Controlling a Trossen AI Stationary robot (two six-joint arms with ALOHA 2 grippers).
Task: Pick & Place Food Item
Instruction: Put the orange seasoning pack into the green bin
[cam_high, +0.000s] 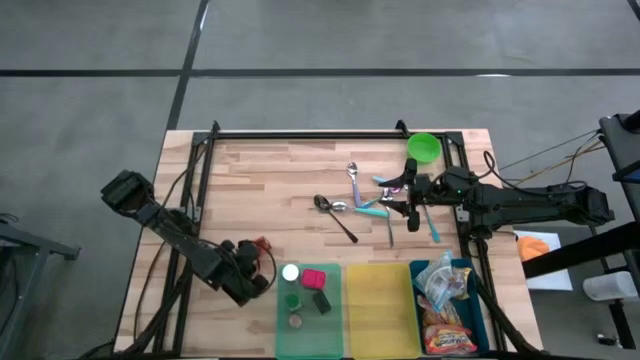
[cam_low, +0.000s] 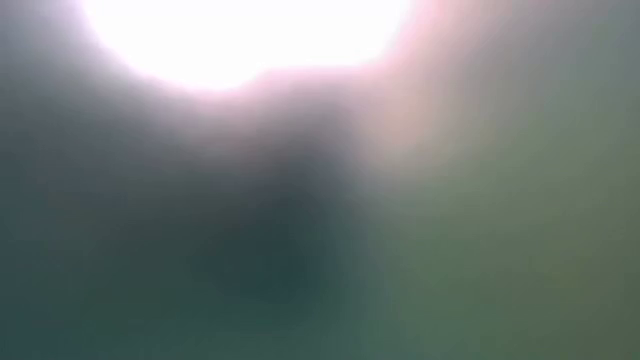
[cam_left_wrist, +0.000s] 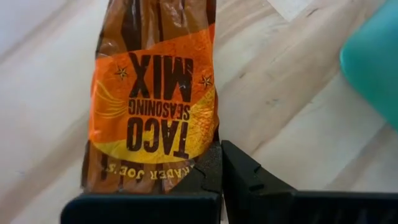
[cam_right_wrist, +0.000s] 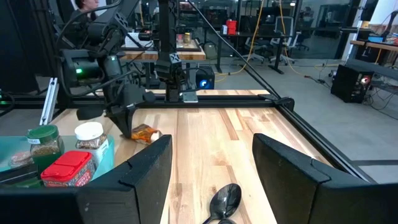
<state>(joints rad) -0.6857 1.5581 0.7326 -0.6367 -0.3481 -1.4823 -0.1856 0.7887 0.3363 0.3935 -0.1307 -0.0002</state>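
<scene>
Left jaws (shut) apparently pinch taco packet (cam_left_wrist: 152, 102)

Sitting on the worktop (cam_high: 260, 170): three bins (cam_high: 378, 300), one green bowl (cam_high: 424, 147), at least three spoons (cam_high: 334, 214), one taco packet (cam_left_wrist: 152, 99), and two jars (cam_right_wrist: 43, 146) showing.

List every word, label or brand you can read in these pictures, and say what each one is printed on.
"TACO SEASONING MIX": on the orange seasoning packet, seen upside down in the left wrist view.
"TRADER JOE'S": on the same packet, only partly visible beside the left gripper.
Labels on the spice jars and snack bags: too small to read.
Low view: blurred, no text.
</scene>
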